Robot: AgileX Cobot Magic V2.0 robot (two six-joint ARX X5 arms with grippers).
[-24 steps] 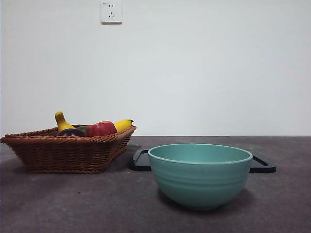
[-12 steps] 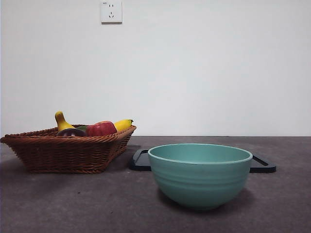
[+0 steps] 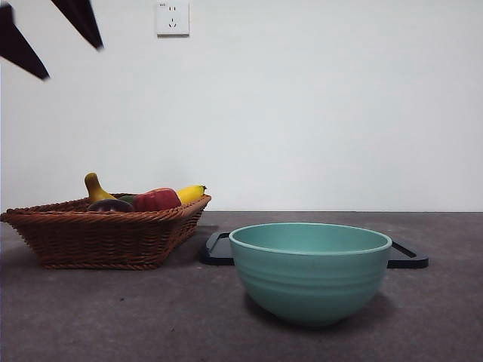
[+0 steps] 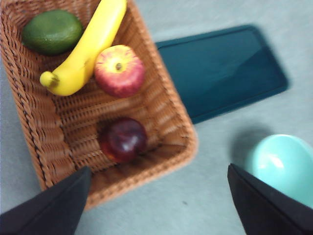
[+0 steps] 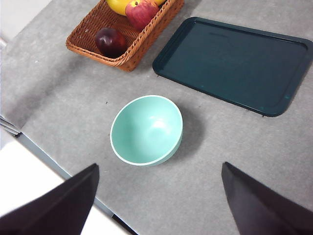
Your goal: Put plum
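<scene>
Left tool (image 4: 156,205), jaws apart, hovers above the basket (image 4: 168,115). Plum (image 4: 122,139) lies in the basket's near end, just beside the apple (image 4: 119,71). Right tool (image 5: 159,205) waits, jaws apart. Risk: descent off-centre strikes the wicker rim or grips the apple instead.

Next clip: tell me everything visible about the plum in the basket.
The plum is round, glossy and dark maroon, nearly black, with a small highlight on its skin. It lies on the woven floor of the wicker basket, near one corner, apart from the red apple, the banana and the green fruit. Nothing grips it: the left gripper hangs above the basket with its jaws open. From the front view only its dark top shows over the rim.
</scene>
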